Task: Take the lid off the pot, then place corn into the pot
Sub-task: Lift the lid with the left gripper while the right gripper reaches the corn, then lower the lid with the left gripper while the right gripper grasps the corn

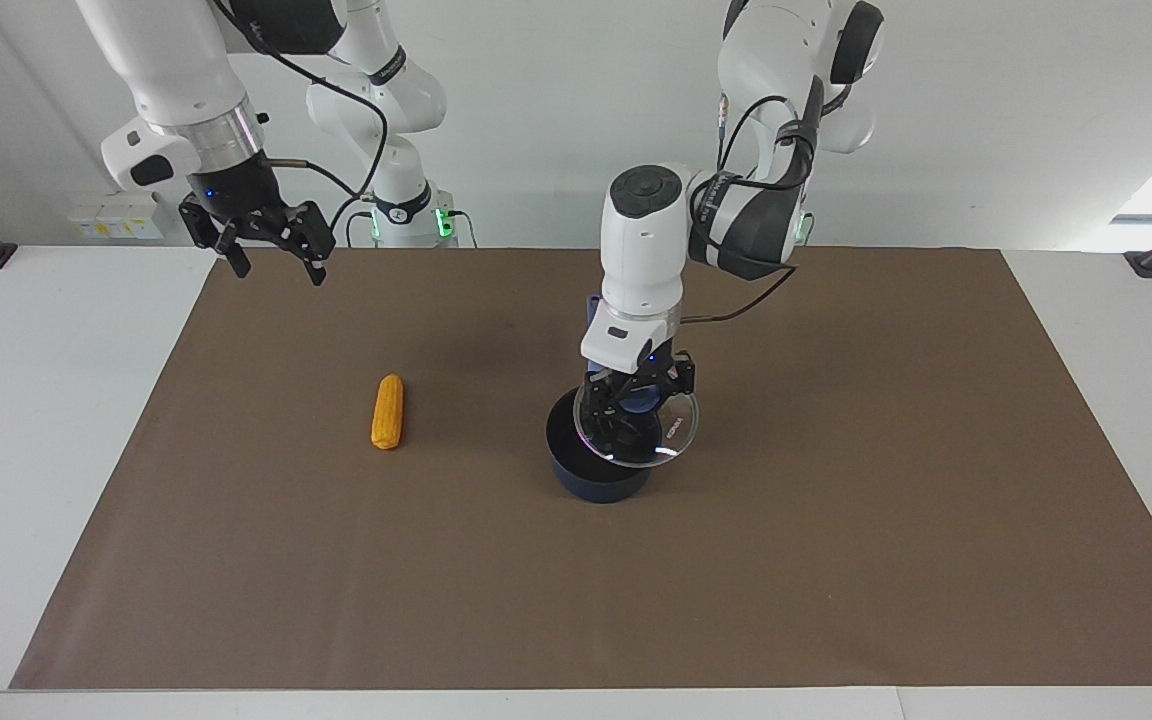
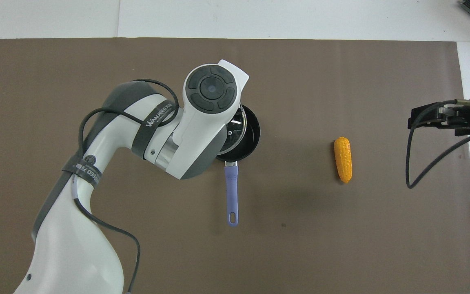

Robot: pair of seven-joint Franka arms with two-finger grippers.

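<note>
A: Status of left gripper (image 1: 636, 397)?
B: Clamped on knob of lid (image 1: 658, 438); lid raised, tilted, partly over pot (image 1: 576, 478).
A: Right gripper (image 1: 271, 240)?
B: Spread, moving in toward corn, raised above mat edge. Corn (image 1: 388, 411) on mat, toward right arm's end.
A: Risks?
B: Probably lid slipping, tilted on small knob; rim catching pot, shifting it.

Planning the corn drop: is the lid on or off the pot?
Off. The left gripper holds the lid raised, uncovering the pot.
</note>
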